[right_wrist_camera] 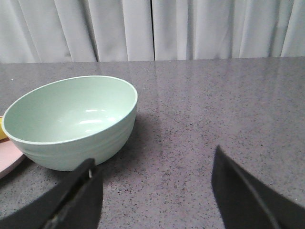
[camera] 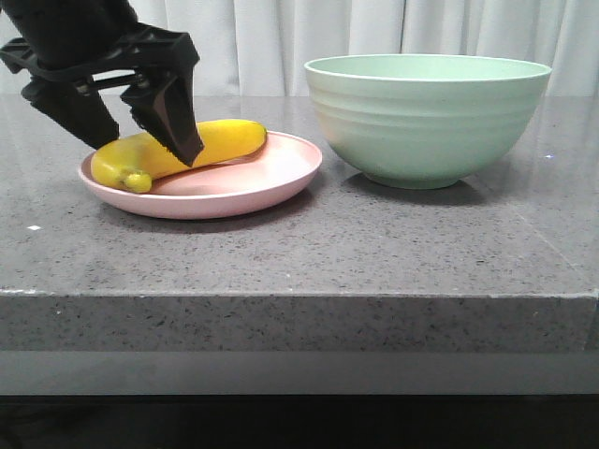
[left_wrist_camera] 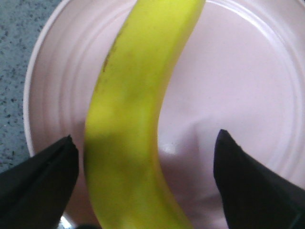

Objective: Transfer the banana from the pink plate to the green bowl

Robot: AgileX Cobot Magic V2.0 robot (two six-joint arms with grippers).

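Note:
The yellow banana (camera: 225,140) lies on the pink plate (camera: 271,178) at the left of the grey counter. My left gripper (camera: 150,140) is open and straddles the banana's middle, one finger on each side. In the left wrist view the banana (left_wrist_camera: 128,119) runs between the two black fingertips (left_wrist_camera: 52,167) over the plate (left_wrist_camera: 238,95), nearer one finger, with a wide gap to the other. The mint-green bowl (camera: 426,117) stands empty to the right of the plate. My right gripper (right_wrist_camera: 152,164) is open and empty over bare counter beside the bowl (right_wrist_camera: 71,119); it is out of the front view.
White curtains (camera: 281,37) hang behind the counter. The counter's front edge (camera: 299,295) runs across the near side. A sliver of the plate (right_wrist_camera: 7,160) shows beside the bowl in the right wrist view.

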